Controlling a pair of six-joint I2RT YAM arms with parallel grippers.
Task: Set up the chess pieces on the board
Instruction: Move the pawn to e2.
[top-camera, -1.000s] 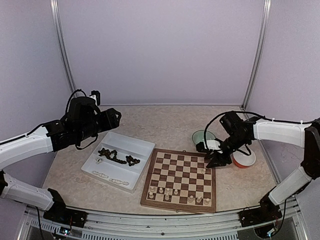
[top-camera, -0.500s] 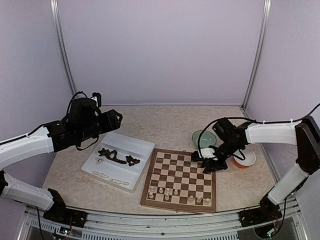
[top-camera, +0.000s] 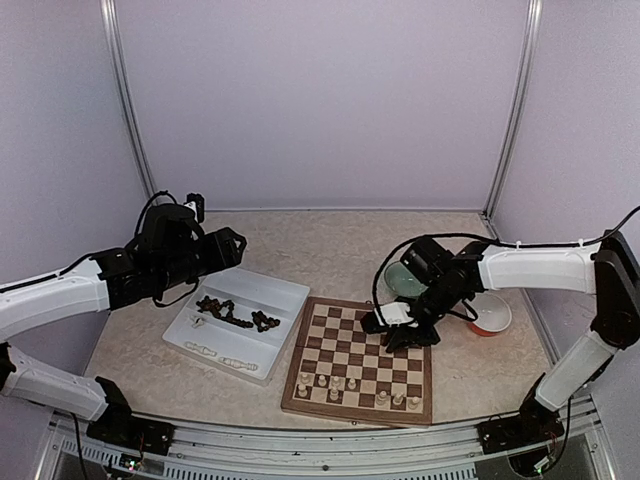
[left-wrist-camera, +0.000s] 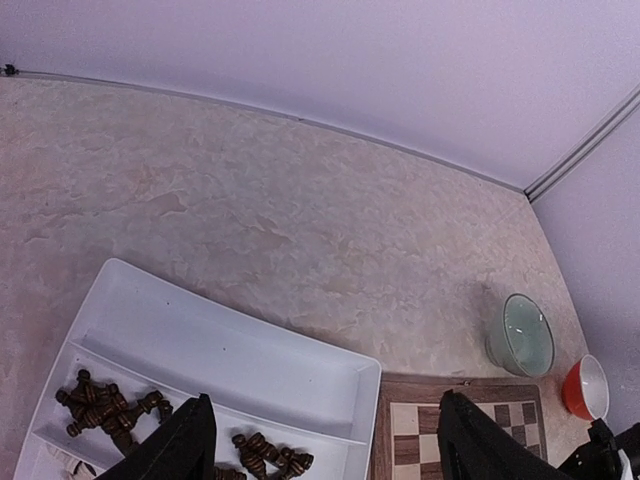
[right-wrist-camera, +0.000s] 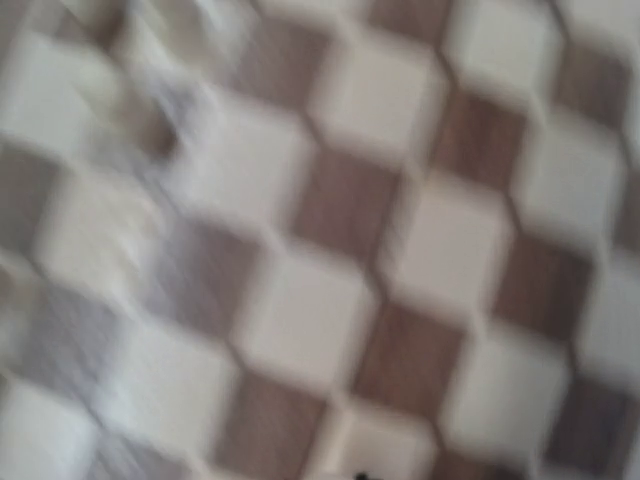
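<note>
The board (top-camera: 372, 352) lies at centre right, with several cream chess pieces (top-camera: 352, 384) standing in its near rows. Dark chess pieces (top-camera: 236, 315) lie heaped in the white tray (top-camera: 262, 287), and a few cream ones (top-camera: 222, 358) lie in its near compartment. My left gripper (top-camera: 233, 247) hangs open above the tray's far edge. In the left wrist view its fingers (left-wrist-camera: 186, 446) stand wide apart over the tray (left-wrist-camera: 230, 340) and the dark pieces (left-wrist-camera: 103, 406). My right gripper (top-camera: 401, 337) hovers shut, low over the board's far right squares. The right wrist view shows only blurred checks of the board (right-wrist-camera: 330, 300), and whether a piece is held is hidden.
A pale green bowl (top-camera: 404, 276) and a red bowl (top-camera: 492, 318) stand past the board's far right corner. Both show in the left wrist view, the green bowl (left-wrist-camera: 525, 336) and the red bowl (left-wrist-camera: 586, 386). Purple walls enclose the tabletop.
My right arm has swung left from beside the red bowl to over the board, and its jaws have closed. The left arm has barely moved.
</note>
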